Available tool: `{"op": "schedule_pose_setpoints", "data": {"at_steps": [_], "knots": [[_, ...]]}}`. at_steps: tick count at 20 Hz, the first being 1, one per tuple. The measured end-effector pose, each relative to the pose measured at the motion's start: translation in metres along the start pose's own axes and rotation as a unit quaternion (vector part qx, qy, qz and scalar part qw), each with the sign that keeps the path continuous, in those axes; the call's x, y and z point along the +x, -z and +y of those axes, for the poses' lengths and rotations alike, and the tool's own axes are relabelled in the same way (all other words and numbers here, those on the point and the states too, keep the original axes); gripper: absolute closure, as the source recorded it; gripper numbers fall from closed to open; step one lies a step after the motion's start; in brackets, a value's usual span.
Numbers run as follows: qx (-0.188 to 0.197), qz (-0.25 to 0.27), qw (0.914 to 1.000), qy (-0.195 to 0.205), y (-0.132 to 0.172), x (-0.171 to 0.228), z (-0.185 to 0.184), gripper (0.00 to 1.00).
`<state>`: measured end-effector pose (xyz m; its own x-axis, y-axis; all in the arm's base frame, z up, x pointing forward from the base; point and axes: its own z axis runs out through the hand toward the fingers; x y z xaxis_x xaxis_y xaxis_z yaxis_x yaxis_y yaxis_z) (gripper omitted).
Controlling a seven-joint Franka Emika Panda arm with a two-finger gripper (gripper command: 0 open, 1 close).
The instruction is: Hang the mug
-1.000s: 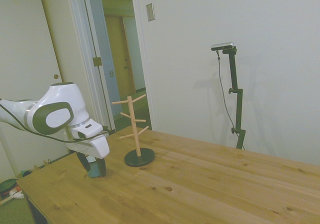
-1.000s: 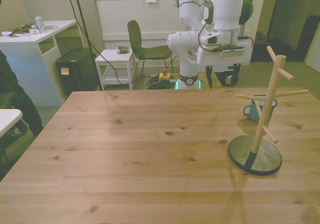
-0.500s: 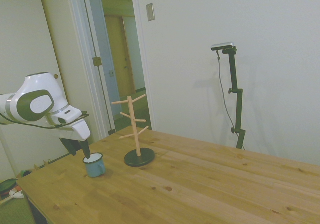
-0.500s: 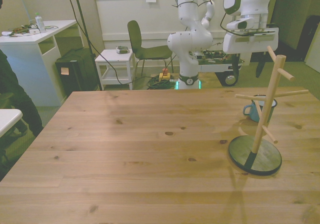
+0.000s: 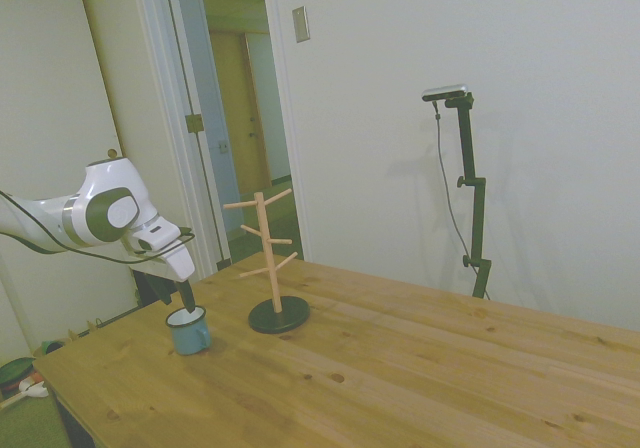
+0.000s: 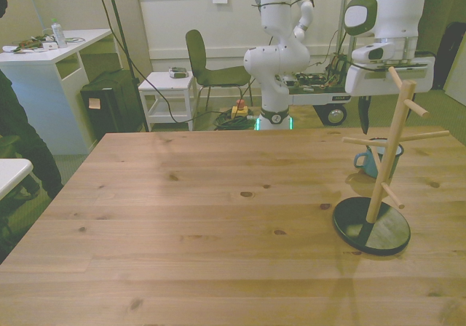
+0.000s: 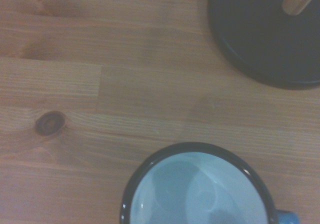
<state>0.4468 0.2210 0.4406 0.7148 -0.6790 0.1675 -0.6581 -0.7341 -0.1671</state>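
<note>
The small teal-blue mug (image 5: 189, 332) stands upright on the wooden table, next to the wooden peg stand (image 5: 267, 259). In the front view the mug (image 6: 370, 161) is partly hidden behind the stand (image 6: 387, 158). My gripper (image 5: 187, 306) hangs just above the mug's rim, pointing down. It is open and holds nothing; one dark finger (image 6: 362, 116) shows left of the post, while the other is hidden behind it. The wrist view looks straight down into the mug (image 7: 197, 191), with the stand's dark base (image 7: 265, 39) close by.
The stand's round black base (image 6: 371, 225) sits near the table's edge at the front view's right. Its pegs (image 6: 416, 108) stick out at several heights close to my hand. A person's dark sleeve (image 6: 18, 148) is at the front view's left edge.
My arm has swung toward the front view's right and now hangs over the mug. The mug and stand have not moved.
</note>
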Motion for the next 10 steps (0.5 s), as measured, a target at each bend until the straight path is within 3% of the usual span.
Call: {"op": "schedule_pose_setpoints", "data": {"at_steps": [7,8,10], "knots": [[-0.002,-0.002,1.0,-0.004,-0.025,-0.024,-0.019,0.0],[-0.003,-0.004,1.0,-0.007,-0.027,-0.024,-0.021,1.0],[-0.006,-0.008,0.9999,-0.011,-0.032,-0.022,-0.024,1.0]]}}
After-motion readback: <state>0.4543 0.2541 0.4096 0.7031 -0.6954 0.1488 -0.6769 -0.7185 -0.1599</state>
